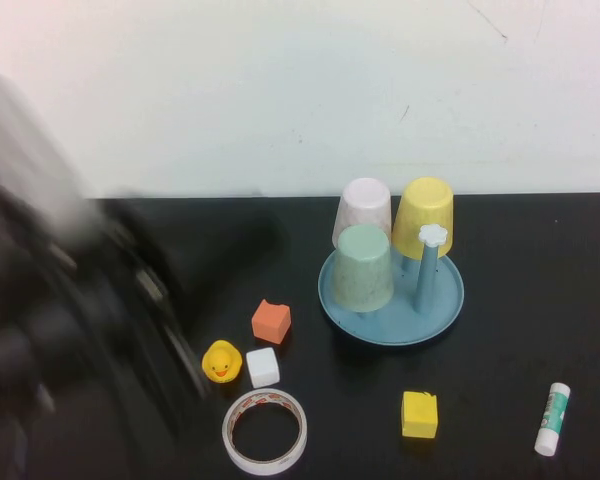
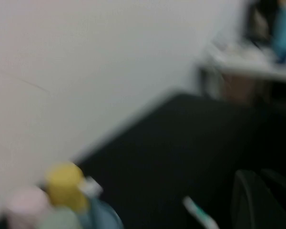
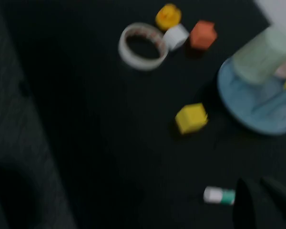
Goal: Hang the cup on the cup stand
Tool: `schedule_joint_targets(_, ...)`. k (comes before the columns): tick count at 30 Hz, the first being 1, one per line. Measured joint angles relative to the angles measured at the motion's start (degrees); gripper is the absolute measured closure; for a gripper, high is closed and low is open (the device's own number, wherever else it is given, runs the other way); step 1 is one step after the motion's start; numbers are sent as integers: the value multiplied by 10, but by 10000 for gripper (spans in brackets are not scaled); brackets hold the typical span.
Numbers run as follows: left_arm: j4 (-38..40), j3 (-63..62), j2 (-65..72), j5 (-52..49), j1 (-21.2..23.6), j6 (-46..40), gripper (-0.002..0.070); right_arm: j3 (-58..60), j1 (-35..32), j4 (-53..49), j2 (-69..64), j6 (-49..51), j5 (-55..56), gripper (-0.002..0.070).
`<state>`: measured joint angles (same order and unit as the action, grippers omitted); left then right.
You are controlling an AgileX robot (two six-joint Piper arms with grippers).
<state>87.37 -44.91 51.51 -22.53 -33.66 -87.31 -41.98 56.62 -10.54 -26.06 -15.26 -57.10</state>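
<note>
Black, smeared shapes at one edge of the left wrist view are all that shows of the left gripper [image 2: 260,200]; it is closed, and no held item is seen. It sits above the left of the table [image 1: 540,260], where the high view gives only a blurred dark left arm [image 1: 70,330].

Right gripper [image 3: 264,200]: dark shapes in its own wrist view only, just beside the glue stick [image 3: 219,195]; it is closed, holding nothing. It is out of the high view.

Loose items, high view:
- orange block [image 1: 271,321], duck [image 1: 221,361] and white cube [image 1: 263,367], clustered left of the stand
- tape roll [image 1: 265,431], nearer the robot
- yellow block [image 1: 419,414], in front of the stand
- glue stick, far right

Cup stand [image 1: 440,315]: round light-blue dish, one bare blue post with a white flower cap [image 1: 432,237].

Cup [image 1: 363,267]: pale mint-green, speckled, tapered, upside down on the stand's front-left side, its post hidden inside. A pinkish-white cup [image 1: 365,205] and a yellow cup [image 1: 423,215] stand inverted close behind it. The blurred arm does not reach it.
</note>
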Motion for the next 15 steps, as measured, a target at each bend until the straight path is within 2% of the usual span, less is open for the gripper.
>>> schedule_joint_targets(4,-309,-9,36,-135,-2,222,675,0,0,-13,0,24,-55,678)
schedule_joint_targets(7,-543,-9,48,-170,-2,410,675,0,0,-36,0,69,-88,678)
schedule_joint_targets(11,-739,-9,32,-135,-2,597,675,0,0,-40,0,109,-115,678)
schedule_joint_targets(15,-887,-9,-4,-48,-1,751,675,0,0,-40,0,117,-121,678)
